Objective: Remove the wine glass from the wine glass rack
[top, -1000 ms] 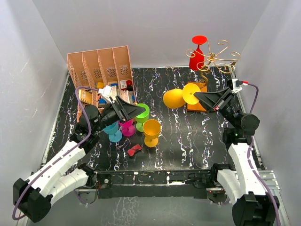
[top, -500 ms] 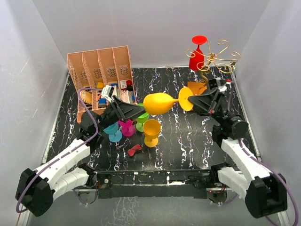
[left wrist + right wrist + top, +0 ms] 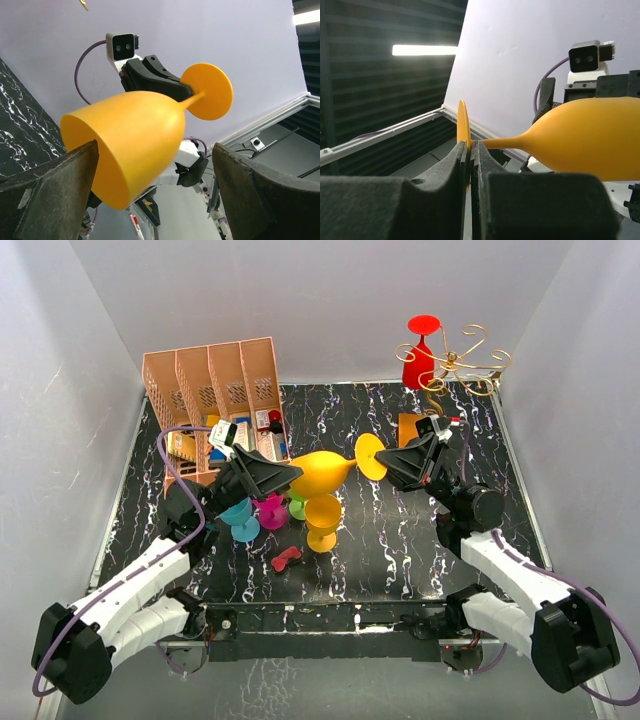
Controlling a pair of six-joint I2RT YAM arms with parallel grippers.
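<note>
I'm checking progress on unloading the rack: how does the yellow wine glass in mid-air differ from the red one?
The yellow wine glass lies sideways in the air; the red wine glass hangs foot-up. The yellow one is off the wine glass rack, foot pinched by the right end effector, bowl between the fingers of the open left end effector; the red one is on it. Both are stemmed.

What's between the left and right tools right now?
The yellow glass, lying sideways: its foot is pinched in the right tool, its bowl sits inside the open left tool. The top view shows it.
</note>
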